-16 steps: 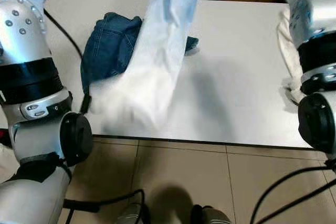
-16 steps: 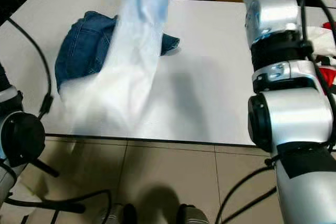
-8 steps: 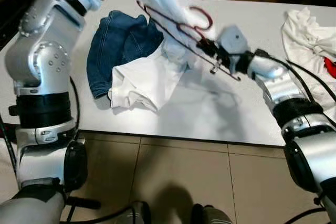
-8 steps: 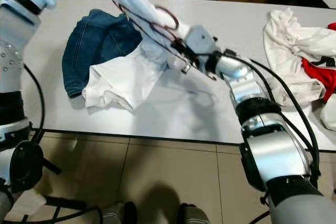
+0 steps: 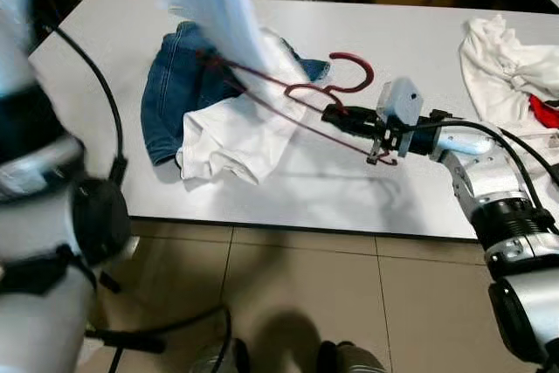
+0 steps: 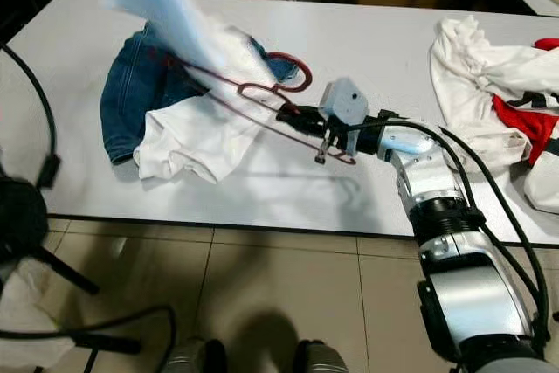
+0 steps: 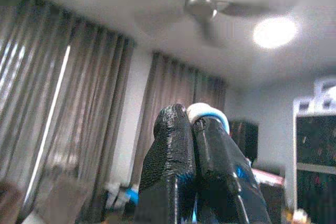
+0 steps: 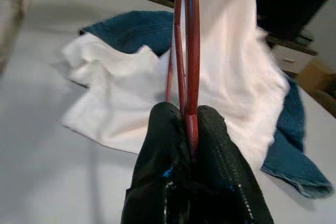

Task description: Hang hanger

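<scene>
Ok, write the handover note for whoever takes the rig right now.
Right gripper: shut on the red hanger, held over the white table.
Left gripper: raised high, shut on the white shirt, whose lower part lies on the table over the jeans.
Done: the hanger's far end is inside the shirt.
Left: seat the shirt fully on the hanger, then hang it up.

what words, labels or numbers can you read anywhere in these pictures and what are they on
None can be read.
The white shirt, the jeans, the red hanger and the pile of white and red clothes on the table show no readable print.
The right end effector and its arm show no legible marking.
</scene>
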Robot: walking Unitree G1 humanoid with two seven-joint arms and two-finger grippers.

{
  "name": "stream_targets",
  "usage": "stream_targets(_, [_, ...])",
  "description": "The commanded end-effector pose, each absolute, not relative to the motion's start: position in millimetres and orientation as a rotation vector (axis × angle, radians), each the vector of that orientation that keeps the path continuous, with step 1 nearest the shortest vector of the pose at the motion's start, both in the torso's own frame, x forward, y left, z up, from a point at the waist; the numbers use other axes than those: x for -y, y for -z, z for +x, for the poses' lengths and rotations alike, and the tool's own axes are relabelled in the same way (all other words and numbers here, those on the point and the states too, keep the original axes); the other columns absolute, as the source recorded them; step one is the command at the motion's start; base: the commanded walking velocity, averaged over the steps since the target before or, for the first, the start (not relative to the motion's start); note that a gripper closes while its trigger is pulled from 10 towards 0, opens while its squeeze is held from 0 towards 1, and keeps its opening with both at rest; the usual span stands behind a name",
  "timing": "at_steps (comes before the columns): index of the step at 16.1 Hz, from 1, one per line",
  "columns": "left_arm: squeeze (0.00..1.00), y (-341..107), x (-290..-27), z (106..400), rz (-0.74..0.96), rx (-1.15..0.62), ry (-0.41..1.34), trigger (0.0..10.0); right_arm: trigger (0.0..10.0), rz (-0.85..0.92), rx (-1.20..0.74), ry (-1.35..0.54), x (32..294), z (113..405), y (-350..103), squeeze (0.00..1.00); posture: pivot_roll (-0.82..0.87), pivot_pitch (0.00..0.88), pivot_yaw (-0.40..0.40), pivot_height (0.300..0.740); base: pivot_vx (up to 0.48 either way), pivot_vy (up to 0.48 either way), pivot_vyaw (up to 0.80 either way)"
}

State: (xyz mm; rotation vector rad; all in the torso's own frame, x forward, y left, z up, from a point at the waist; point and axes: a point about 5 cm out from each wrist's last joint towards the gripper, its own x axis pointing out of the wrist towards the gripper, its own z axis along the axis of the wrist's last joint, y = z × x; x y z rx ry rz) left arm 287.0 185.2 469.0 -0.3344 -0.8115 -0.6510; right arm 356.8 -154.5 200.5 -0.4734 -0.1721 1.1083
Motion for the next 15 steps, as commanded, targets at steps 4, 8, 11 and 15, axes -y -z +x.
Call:
stream_targets(4, [0.00, -488, -179, 266, -0.349, 0.848, 0.743, 10.0, 10.0, -0.529, 0.095, -1.178, 137, 352, -184, 0.00, -0.04, 0.112, 0.023, 0.740, 0.000, 0.000, 0.00])
stream_targets(8, [0.00, -489, -176, 263, -0.325, 0.828, 0.780, 10.0, 10.0, -0.739, 0.204, -0.828, 122, 396, -246, 0.00, -0.03, 0.110, 0.017, 0.740, 0.000, 0.000, 0.00])
stream_targets(11, [0.00, -486, -178, 263, -0.317, 0.815, 0.779, 10.0, 10.0, -0.773, 0.478, -0.381, 139, 410, -348, 0.00, -0.03, 0.110, 0.009, 0.740, 0.000, 0.000, 0.00])
stream_targets(15, [0.00, -448, -180, 281, -0.267, 0.715, 0.716, 10.0, 10.0, -1.075, 0.573, -0.166, 142, 410, -381, 0.00, -0.04, 0.117, 0.004, 0.740, 0.000, 0.000, 0.00])
